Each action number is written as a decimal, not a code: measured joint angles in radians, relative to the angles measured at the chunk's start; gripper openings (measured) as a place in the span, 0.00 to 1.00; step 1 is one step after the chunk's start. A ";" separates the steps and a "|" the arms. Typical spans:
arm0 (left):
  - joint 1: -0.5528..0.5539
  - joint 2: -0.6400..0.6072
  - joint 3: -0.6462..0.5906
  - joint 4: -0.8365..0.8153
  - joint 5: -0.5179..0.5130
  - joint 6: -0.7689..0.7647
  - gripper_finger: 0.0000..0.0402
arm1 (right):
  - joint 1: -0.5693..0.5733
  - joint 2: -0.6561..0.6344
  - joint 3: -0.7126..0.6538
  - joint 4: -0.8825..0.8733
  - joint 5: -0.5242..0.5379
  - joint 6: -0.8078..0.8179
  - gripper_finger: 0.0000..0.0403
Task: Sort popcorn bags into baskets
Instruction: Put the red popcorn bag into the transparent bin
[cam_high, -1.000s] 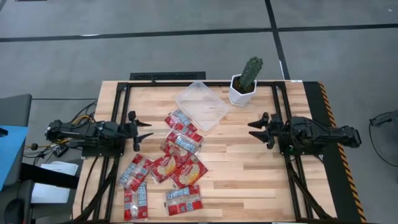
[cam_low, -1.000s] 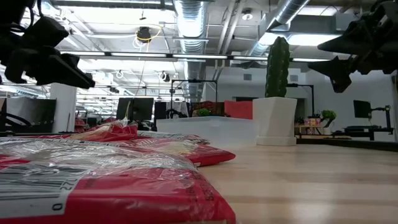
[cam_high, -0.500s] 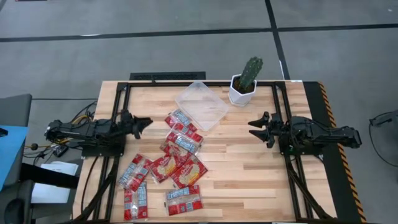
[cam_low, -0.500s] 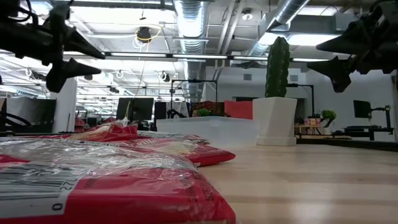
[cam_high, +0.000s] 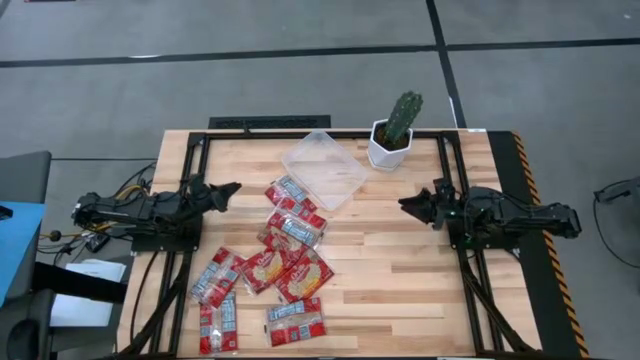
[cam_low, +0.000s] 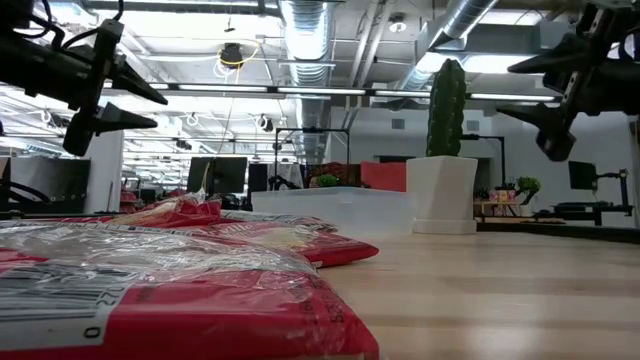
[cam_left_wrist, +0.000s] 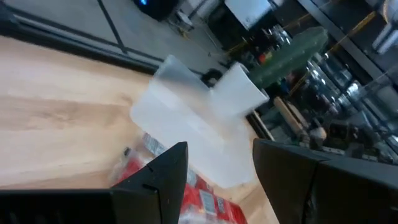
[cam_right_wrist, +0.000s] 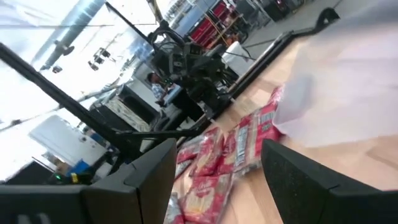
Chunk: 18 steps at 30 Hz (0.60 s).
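Several red popcorn bags (cam_high: 286, 250) with silvery ends lie flat in a loose, partly overlapping heap on the table's middle and near-left part; they fill the foreground of the low view (cam_low: 150, 285). The clear tub (cam_high: 323, 168) sits on its base just beyond them, with nothing in it. My left gripper (cam_high: 228, 190) hovers open above the table's left side, pointing toward the bags and the tub (cam_left_wrist: 186, 118). My right gripper (cam_high: 408, 205) hovers open at the right, pointing left toward the bags (cam_right_wrist: 224, 155). Both stand well above the tabletop in the low view (cam_low: 160, 110) (cam_low: 505, 90).
A white faceted pot (cam_high: 390, 148) holding a green cactus stands at the far edge, right beside the tub's right corner. Black frame rails (cam_high: 195, 160) run along the left, right and far sides of the table. Bare wood (cam_high: 400, 270) lies between the bags and the right arm.
My left gripper has rolled about its wrist, so its fingers now stand one over the other instead of side by side, and has shifted slightly toward the far edge. My right gripper has rolled the same way in the last half second. The bags and tub have stayed put.
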 joint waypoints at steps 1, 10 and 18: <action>0.001 0.001 0.000 0.014 -0.006 -0.022 0.43 | -0.003 0.000 0.000 0.002 0.005 0.023 0.65; 0.001 0.210 0.054 0.234 0.480 -0.177 0.43 | -0.028 0.000 0.000 0.001 0.023 0.016 0.65; 0.000 0.673 0.388 -0.120 0.711 -0.192 0.43 | -0.027 0.000 0.000 -0.020 0.022 -0.077 0.65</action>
